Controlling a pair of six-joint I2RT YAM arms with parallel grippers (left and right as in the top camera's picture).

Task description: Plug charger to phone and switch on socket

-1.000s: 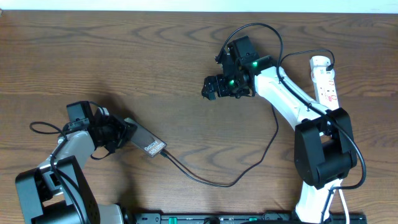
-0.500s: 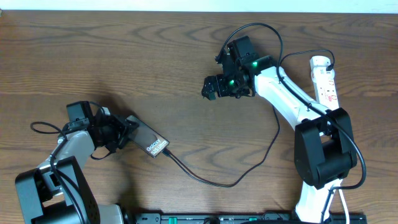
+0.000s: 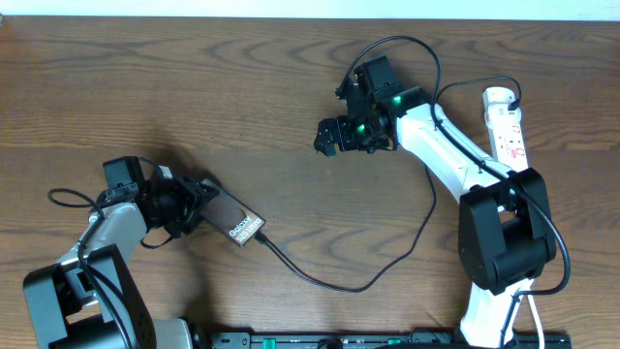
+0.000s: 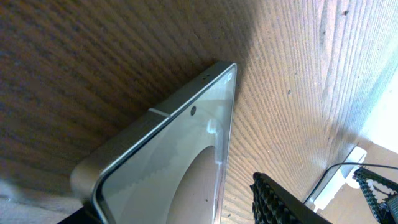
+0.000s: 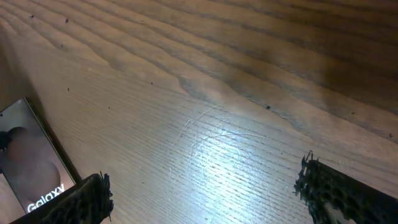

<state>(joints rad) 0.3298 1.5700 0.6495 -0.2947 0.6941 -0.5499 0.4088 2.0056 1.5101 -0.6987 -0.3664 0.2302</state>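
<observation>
The phone (image 3: 235, 221) lies flat on the wooden table at the lower left, with its "Galaxy" lettering at the right end. The charger (image 3: 329, 284), a thin black cable, has its plug tip at that lettered end and loops right and up toward the white socket (image 3: 507, 121) at the far right. My left gripper (image 3: 191, 206) is open and straddles the phone's left end. In the left wrist view the phone (image 4: 168, 168) sits apart from one finger. My right gripper (image 3: 334, 136) is open and empty over bare table at the centre. The right wrist view shows the phone (image 5: 31, 165) at its left edge.
The right arm's white links (image 3: 446, 155) stretch from the base at the lower right across the cable's upper run. The socket's white cord runs down beside that base. A black rail (image 3: 387, 339) lines the table's front edge.
The phone's lettered end has shifted slightly right, and the left jaws have spread. The right arm has not moved.
</observation>
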